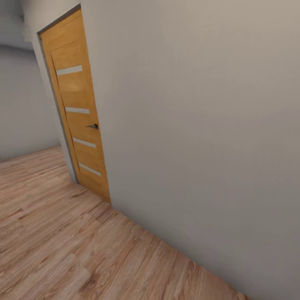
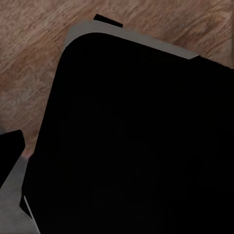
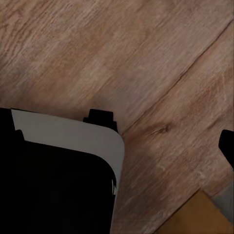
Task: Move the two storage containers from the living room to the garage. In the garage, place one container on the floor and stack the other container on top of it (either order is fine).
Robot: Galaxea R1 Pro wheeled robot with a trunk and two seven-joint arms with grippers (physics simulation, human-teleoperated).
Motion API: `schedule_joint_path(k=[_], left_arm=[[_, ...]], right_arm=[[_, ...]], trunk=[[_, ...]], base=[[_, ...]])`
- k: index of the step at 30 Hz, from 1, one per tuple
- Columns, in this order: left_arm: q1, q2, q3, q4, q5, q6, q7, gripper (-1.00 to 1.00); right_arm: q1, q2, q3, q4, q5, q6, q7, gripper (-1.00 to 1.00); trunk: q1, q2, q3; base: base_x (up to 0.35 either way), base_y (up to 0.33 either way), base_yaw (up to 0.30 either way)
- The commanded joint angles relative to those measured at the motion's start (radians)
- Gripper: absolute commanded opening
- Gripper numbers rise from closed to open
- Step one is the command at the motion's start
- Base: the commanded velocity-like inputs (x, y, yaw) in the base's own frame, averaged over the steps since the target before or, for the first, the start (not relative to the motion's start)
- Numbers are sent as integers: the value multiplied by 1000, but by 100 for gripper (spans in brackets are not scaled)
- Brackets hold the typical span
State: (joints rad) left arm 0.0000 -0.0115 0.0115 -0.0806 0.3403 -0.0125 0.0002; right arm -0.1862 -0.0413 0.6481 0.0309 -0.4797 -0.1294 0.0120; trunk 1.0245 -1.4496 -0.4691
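Seen from the head: a plain pale wall (image 1: 200,125) running away on a slant, meeting a light wood plank floor (image 1: 62,250) along a diagonal line. Set in that wall, a light-wood door (image 1: 77,108), shut, with four narrow frosted strips across it (spaced from upper part to lower part) and a small dark handle (image 1: 94,126) at its right edge, about halfway up. Beyond the door, on the left, a second pale wall (image 1: 21,112) at an angle, forming a corner. No orange-red bins anywhere in these pictures, so no telling where they sit. From the left wrist: a big black rounded body with a thin grey edge (image 2: 141,136), plank floor behind it, and a dark piece at the frame's edge (image 2: 9,151). From the right wrist: more plank floor (image 3: 146,63), a black block with a light grey rounded border (image 3: 63,165), a small dark tab just beside it (image 3: 100,117), and a corner of orange-tan surface (image 3: 195,217) touching the floor. Fingers of both grippers: state impossible to tell from these views.
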Motion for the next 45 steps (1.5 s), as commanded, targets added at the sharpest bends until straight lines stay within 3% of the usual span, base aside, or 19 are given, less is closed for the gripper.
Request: schedule_joint_path(k=[1,25,45], left_arm=[[0,0,1,-1,5,-1,0,100],[0,-5,1,-5,6,-1,61,100],[0,-2,0,-3,8,1,61,100]], right_arm=[[-1,1,8,3,-8,-6,1,100],[21,-12,11,3,-6,-3,2,100],[21,-12,17,3,-5,-6,2,100]], trunk=[[0,0,-1],[0,0,-1],[0,0,-1]], base=[[224,0,274],[19,0,273],[295,0,274]])
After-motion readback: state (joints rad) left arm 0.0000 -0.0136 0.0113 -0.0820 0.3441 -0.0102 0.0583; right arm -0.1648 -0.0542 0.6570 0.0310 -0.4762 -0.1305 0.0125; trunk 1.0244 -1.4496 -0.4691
